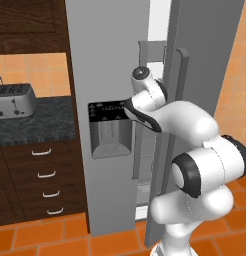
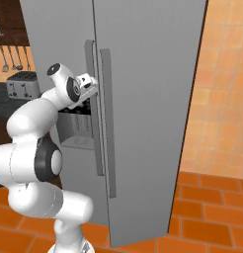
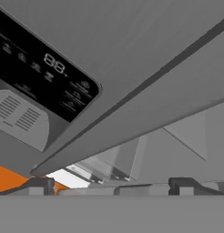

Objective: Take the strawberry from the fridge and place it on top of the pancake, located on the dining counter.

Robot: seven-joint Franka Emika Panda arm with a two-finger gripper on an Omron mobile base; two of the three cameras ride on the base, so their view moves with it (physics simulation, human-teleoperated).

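Looking at it from the kitchen floor, it's on the door-opening step: the fridge point(image 1: 110, 75) right door is swung partway out and the gripper point(image 3: 113, 187) sits right at the gap by the dispenser panel point(image 3: 41, 73). Its two fingertips point(image 3: 38, 184) stand apart with nothing between them, so open-handed. No strawberry anywhere yet, presumably deeper inside, beyond the tips. My guess is it'll need the door wider before reaching in.

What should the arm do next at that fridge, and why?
Probably swing the right door wider. It stands only partly ajar, and the pincer sits at the door handles. The gap shows shelves but no strawberry yet, so reaching in looks premature.
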